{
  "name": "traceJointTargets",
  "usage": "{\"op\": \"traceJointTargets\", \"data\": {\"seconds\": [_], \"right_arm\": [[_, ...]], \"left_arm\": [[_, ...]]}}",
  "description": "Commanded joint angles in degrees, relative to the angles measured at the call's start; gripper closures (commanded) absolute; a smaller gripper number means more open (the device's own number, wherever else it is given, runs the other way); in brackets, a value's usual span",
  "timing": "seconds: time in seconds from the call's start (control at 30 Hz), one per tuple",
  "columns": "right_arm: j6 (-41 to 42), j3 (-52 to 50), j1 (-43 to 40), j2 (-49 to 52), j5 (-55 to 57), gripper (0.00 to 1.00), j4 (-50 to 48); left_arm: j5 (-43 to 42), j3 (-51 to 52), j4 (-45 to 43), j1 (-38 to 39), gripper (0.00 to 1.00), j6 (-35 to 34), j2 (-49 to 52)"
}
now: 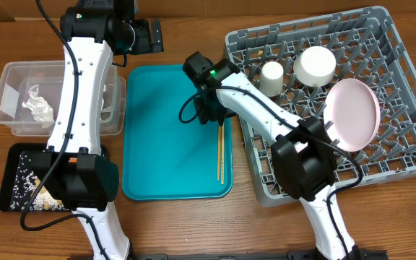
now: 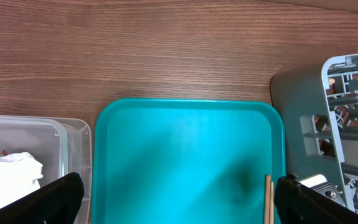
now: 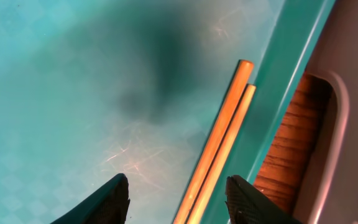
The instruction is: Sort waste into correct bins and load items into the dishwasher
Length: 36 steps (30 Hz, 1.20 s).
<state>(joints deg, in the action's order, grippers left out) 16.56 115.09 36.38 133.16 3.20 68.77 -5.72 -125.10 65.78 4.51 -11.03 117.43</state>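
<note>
A pair of wooden chopsticks lies along the right edge of the teal tray. My right gripper hovers low over their far end. In the right wrist view it is open, with the chopsticks between its fingertips, apart from both. The grey dish rack holds a pink-white plate on edge, a white bowl and a white cup. My left gripper stays wide open and empty above the tray's far edge.
A clear tub at the left holds crumpled tissue. A black tray in front of it holds white scraps. The rack's corner stands close beside the teal tray's right rim. Bare wooden table lies beyond the tray.
</note>
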Motion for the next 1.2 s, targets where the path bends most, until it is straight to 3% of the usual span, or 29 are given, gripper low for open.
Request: {"op": "traceJointTargets", "data": {"seconds": [0.0, 0.9, 1.17], "right_arm": [[1.3, 0.4, 0.0, 0.1, -1.0, 0.46, 0.2], [1.0, 0.5, -0.5, 8.0, -2.9, 0.43, -0.8], [1.0, 0.5, 0.7, 8.0, -2.9, 0.44, 4.1]], "left_arm": [[0.3, 0.2, 0.0, 0.4, 0.0, -0.4, -0.5], [0.3, 0.3, 0.0, 0.4, 0.0, -0.4, -0.5], [0.3, 0.2, 0.0, 0.4, 0.0, -0.4, -0.5]]}}
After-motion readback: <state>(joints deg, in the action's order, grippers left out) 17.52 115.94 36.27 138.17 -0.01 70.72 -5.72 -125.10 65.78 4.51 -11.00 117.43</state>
